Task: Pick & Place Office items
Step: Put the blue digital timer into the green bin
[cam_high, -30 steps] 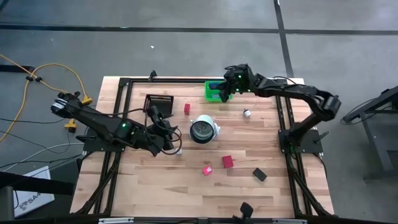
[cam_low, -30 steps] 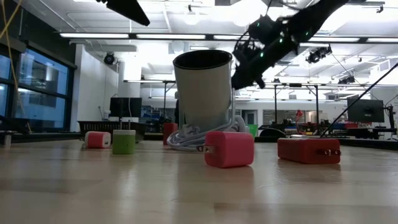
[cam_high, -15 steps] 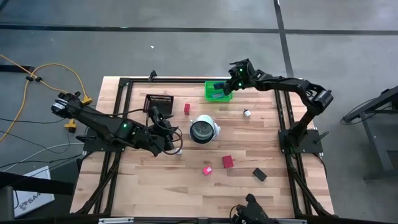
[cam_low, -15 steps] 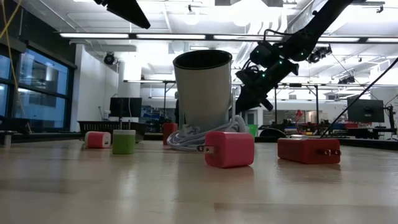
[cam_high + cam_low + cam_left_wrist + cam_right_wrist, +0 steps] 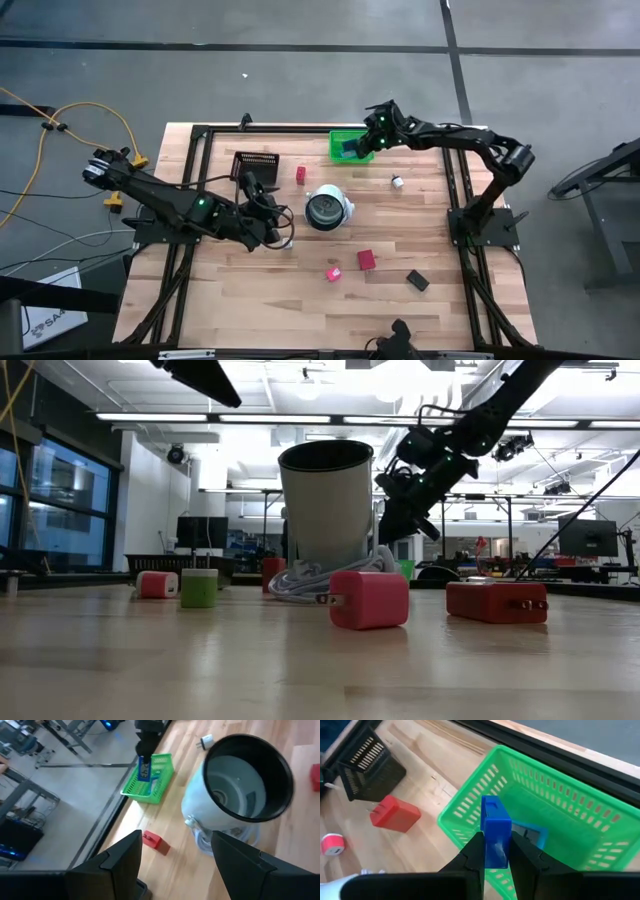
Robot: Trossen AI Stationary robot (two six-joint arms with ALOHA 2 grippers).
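Right wrist view shows the right tool (image 5: 496, 851) pinching a blue block (image 5: 495, 831) upright over the green basket (image 5: 580, 825), ready to drop. Left tool (image 5: 175, 851) waits spread beside the cup (image 5: 240, 795).

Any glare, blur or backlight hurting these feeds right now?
Low view: bright ceiling lights backlight the right tool, leaving it a dark silhouette. Left wrist view: the near fingers look soft. Right wrist view: the blue block over the green basket shows clearly.
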